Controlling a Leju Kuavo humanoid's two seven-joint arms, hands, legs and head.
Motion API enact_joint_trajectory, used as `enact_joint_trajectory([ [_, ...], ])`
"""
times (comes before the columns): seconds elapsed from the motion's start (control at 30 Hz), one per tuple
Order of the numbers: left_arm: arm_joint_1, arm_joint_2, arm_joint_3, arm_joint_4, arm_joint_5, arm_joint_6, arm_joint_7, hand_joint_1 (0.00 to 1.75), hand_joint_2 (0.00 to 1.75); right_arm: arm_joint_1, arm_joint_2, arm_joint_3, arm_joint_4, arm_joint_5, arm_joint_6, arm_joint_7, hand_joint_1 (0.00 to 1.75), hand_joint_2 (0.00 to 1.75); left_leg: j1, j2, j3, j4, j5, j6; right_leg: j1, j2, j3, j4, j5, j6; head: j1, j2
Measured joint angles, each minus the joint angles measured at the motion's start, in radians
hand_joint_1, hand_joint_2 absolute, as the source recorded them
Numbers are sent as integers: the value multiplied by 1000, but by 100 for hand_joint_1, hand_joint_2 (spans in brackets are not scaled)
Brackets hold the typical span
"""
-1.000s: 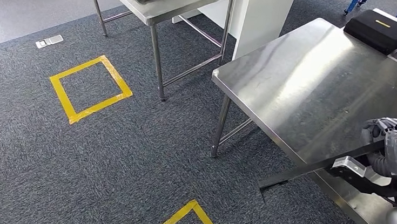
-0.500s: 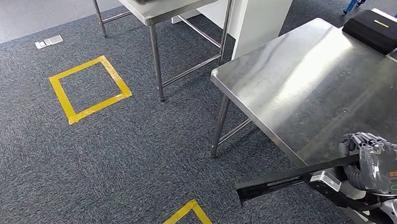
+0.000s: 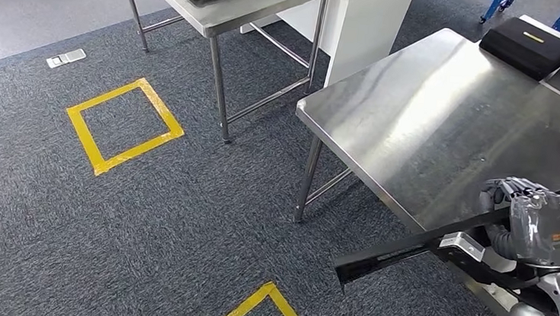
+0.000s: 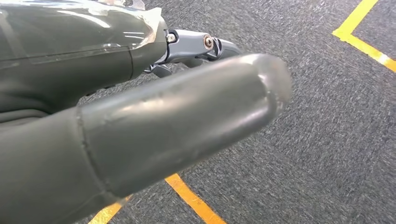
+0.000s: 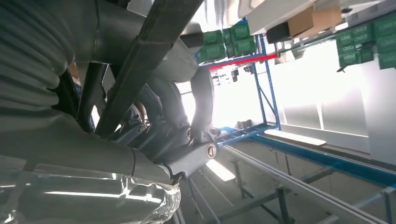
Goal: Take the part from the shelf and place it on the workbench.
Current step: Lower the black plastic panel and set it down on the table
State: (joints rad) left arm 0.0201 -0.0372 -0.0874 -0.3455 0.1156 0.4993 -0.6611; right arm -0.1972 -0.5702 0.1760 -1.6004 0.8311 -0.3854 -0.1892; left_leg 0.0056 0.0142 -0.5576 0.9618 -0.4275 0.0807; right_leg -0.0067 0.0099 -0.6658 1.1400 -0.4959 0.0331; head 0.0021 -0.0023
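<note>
Head view: high on body, facing forward and down over carpet [image 3: 180, 218] and table [image 3: 448, 119], right hand [image 3: 533, 224] low at right. Left wrist view: very close behind left hand [image 4: 140, 135], looking down at same carpet [image 4: 327, 130]. Right wrist view: close behind right hand [image 5: 154, 126], tilted upward toward distant shelving [image 5: 261, 84].

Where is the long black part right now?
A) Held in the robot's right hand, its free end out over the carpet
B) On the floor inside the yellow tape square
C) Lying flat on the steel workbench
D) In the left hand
A: the right hand grips the black part, whose free end juts past the workbench edge over the carpet.
</note>
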Motion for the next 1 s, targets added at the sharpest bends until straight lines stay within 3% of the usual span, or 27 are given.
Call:
enact_joint_trajectory([
  [0.07, 2, -2, 0, -1, 1, 0, 0, 0, 0, -4, -2, -1, 3, -8, 5, 0, 152, 175, 3, 10, -1, 0, -1, -5, -12, -1, -48, 102, -35, 11, 0, 0],
  [0.1, 3, -4, 0, -1, 1, 0, 0, 0, 0, -2, -3, -3, 5, -11, 5, 0, 152, 175, 6, 15, -2, 1, -2, -10, -21, -3, -49, 107, -33, 21, 0, 0],
  [0.13, 5, -5, 0, -2, 1, 0, 0, 0, 0, 2, -5, -5, 5, -12, 5, 0, 152, 175, 11, 19, -2, 4, -5, -18, -29, -9, -28, 69, -15, 37, 0, 0],
  [0.2, 11, -3, 0, -4, 2, 0, 0, 0, 0, 11, -8, -12, 5, -11, 4, 0, 152, 175, 18, 29, -3, 20, -17, -39, -43, -41, 43, -62, 31, 67, 2, 0],
  [0.23, 14, -1, -1, -5, 4, 0, 0, 0, 0, 15, -10, -15, 4, -9, 4, 0, 152, 175, 18, 34, -4, 32, -26, -51, -44, -54, 70, -109, 45, 72, 4, 0],
  [0.3, 19, 4, -2, -7, 6, 0, 0, 0, 0, 26, -9, -20, 0, -4, 2, 0, 152, 175, 13, 45, -4, 46, -39, -67, -43, -59, 79, -126, 44, 56, 2, 0],
  [0.37, 20, 3, -3, -8, 8, -1, 0, 0, 0, 36, -9, -23, -3, 2, 2, 0, 152, 175, 18, 57, -2, 50, -45, -74, -45, -38, 77, -119, 44, 34, -7, 0],
  [0.43, 20, 4, -3, -8, 10, -1, 0, 0, 0, 38, -8, -25, -7, 12, 2, 2, 152, 175, 26, 43, -14, 87, -75, -77, -43, -19, 75, -116, 45, 20, -10, 0],
  [0.47, 20, 4, -3, -8, 10, -1, 0, 0, 0, 37, -7, -25, -9, 18, 3, 4, 152, 175, 27, 27, -35, 135, -105, -78, -40, -10, 75, -117, 45, 14, -12, 0],
  [0.53, 23, 3, -3, -8, 11, -1, 0, 0, 0, 36, -1, -24, -12, 30, 5, 10, 152, 175, 24, -1, -104, 276, -171, -72, -32, 10, 74, -117, 45, 6, -15, 0],
  [0.57, 25, 3, -3, -9, 11, -1, 0, 0, 0, 37, 3, -23, -12, 35, 7, 12, 152, 175, 20, -6, -135, 331, -187, -67, -27, 22, 73, -117, 46, 3, -16, 0],
  [0.6, 27, 3, -3, -9, 11, -1, 0, 0, 0, 38, 6, -22, -12, 38, 8, 14, 152, 175, 16, -9, -152, 353, -183, -59, -21, 33, 73, -117, 46, -1, -16, 0],
  [0.63, 29, 2, -4, -9, 11, -1, 0, 0, 0, 38, 9, -22, -12, 41, 8, 16, 152, 175, 10, -13, -150, 334, -159, -46, -15, 46, 73, -117, 47, -4, -16, 0],
  [0.67, 29, 2, -4, -10, 11, 0, 0, 0, 0, 36, 11, -23, -12, 43, 9, 17, 152, 175, 3, -24, -128, 278, -122, -30, -10, 58, 73, -117, 48, -6, -16, 0],
  [0.73, 28, 1, -4, -12, 11, 1, 0, 0, 0, 31, 12, -26, -12, 42, 14, 17, 152, 175, -13, -70, -68, 143, -59, 3, -4, 81, 72, -117, 50, -10, -15, 0],
  [0.77, 26, 0, -4, -13, 11, 3, 0, 0, 0, 26, 11, -28, -11, 37, 19, 15, 152, 175, -19, -84, -47, 101, -43, 13, -3, 92, 71, -118, 51, -10, -14, 0],
  [0.8, 23, -1, -4, -13, 12, 5, 0, 0, 0, 21, 9, -30, -10, 29, 24, 11, 152, 175, -24, -89, -38, 82, -39, 17, -3, 100, 69, -118, 53, -10, -14, 0],
  [0.87, 13, -5, -5, -15, 12, 6, 0, 0, 0, 13, -6, -39, -5, 8, 29, -2, 152, 175, -26, -68, -34, 72, -34, 12, -1, 109, 63, -118, 55, -5, -15, 0],
  [0.93, 6, -11, -8, -18, 12, 7, 0, 0, 0, 7, -32, -57, 0, -22, 29, -15, 152, 175, -22, -53, -28, 54, -23, 8, 2, 73, 44, -88, 39, -2, -13, 0],
  [1.0, 5, -15, -12, -20, 11, 7, 0, 0, 0, 3, -59, -80, 6, -59, 26, -24, 152, 175, -20, -40, -25, 44, -15, 6, 1, 23, -3, 9, -12, -3, -9, 0],
])
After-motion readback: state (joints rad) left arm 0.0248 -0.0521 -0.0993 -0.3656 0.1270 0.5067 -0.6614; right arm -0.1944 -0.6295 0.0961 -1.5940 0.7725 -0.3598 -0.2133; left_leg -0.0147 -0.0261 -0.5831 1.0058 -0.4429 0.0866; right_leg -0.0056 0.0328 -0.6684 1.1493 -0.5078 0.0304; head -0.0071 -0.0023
